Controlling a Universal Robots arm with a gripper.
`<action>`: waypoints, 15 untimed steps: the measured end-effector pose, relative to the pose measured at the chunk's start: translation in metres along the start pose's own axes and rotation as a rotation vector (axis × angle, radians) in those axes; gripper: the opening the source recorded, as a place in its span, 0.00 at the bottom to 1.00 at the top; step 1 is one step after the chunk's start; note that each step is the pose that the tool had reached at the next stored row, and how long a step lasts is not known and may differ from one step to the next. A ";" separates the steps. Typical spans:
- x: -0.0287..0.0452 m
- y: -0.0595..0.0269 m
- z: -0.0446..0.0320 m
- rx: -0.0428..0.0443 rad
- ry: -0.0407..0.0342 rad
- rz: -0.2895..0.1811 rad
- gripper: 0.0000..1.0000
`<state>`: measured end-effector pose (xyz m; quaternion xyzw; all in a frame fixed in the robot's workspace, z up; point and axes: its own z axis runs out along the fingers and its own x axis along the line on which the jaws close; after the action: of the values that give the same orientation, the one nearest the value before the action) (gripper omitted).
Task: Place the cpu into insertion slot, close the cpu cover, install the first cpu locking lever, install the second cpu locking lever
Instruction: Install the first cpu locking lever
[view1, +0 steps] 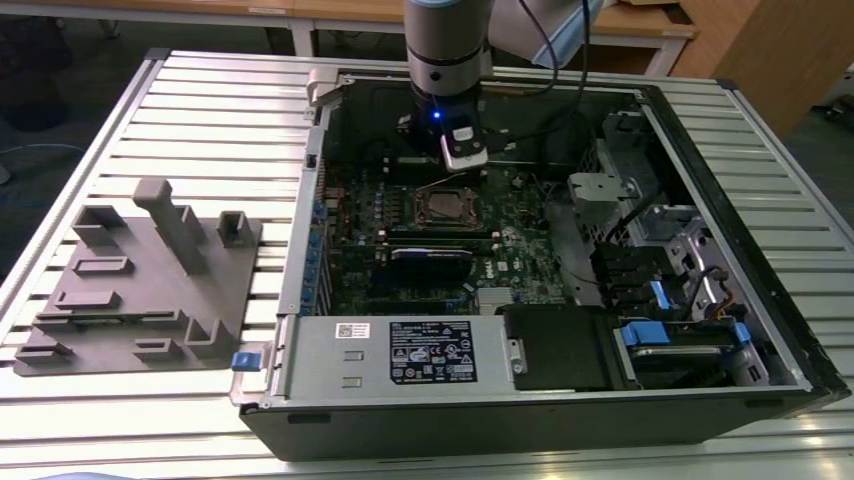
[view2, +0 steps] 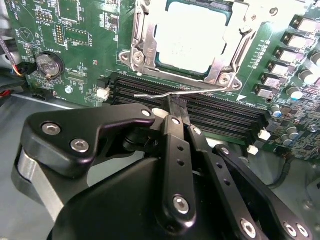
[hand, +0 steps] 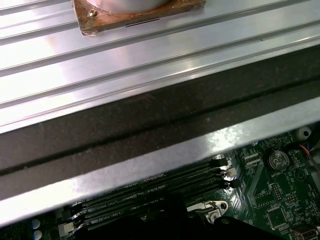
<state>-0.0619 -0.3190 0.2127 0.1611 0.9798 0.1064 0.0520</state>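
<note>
fingers (view2: 173, 115) pinch locking lever (view2: 150, 94) beside cpu (view2: 192, 35).

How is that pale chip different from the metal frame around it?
The cpu is a solid, pale, matte square; the cpu cover is a shiny open frame with a window. The cpu sits in the middle; the cpu cover lies around its edges. Both are silvery and square.

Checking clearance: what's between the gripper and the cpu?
Second wrist view: a thin lever right beyond the gripper, then the cover rim before the cpu.
</note>
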 end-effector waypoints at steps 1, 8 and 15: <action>0.0000 0.0000 -0.0003 0.0002 0.0001 0.000 0.11; -0.0002 0.0004 -0.0018 0.0004 0.0001 0.000 0.11; -0.0004 0.0011 -0.0044 -0.0001 0.0000 0.000 0.11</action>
<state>-0.0618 -0.3190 0.2172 0.1611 0.9798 0.1064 0.0520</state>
